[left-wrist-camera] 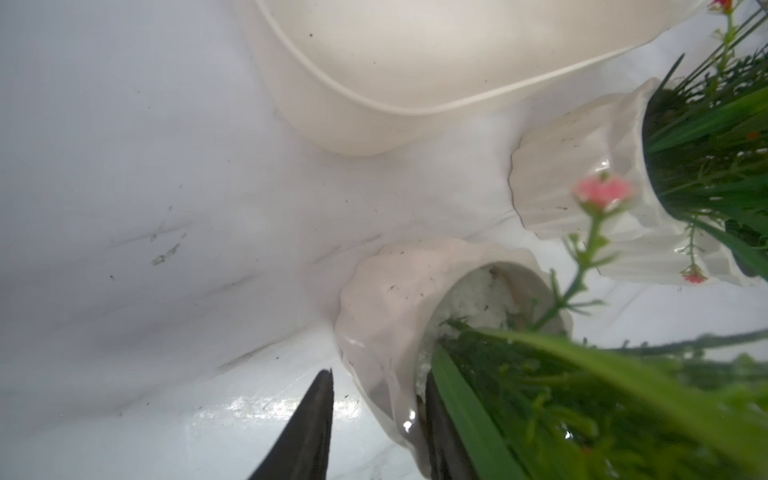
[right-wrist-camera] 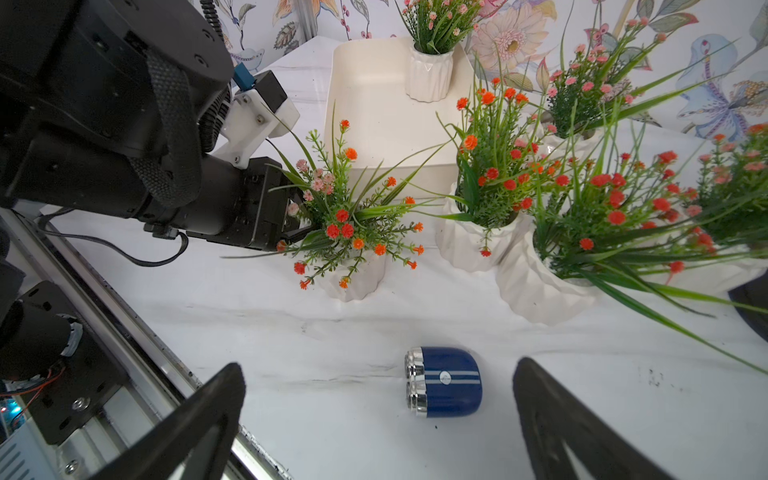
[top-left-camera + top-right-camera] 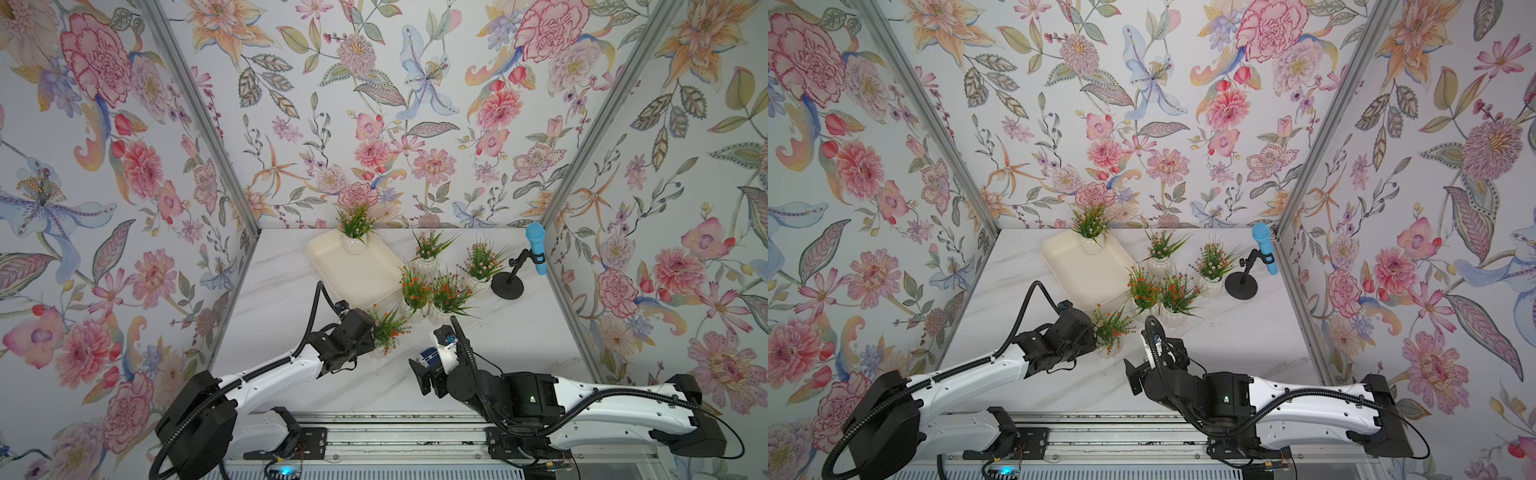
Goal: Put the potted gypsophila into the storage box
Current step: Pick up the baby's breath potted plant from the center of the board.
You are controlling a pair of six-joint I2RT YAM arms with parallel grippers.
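Jaws of the left gripper [image 1: 378, 374] straddle the rim of a potted gypsophila [image 1: 382, 299] beside the storage box [image 1: 332, 124], seemingly not pinching; right gripper [image 2: 378, 363] gapes wide, farther from it.

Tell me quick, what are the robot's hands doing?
Left gripper: open, straddling a flower pot rim, not squeezing yet.
Right gripper: open, empty.

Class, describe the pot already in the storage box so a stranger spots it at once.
Find the cream storage box on the marble table. In its far corner stands the pink-flowered pot, the only pot inside it; the others are outside it.
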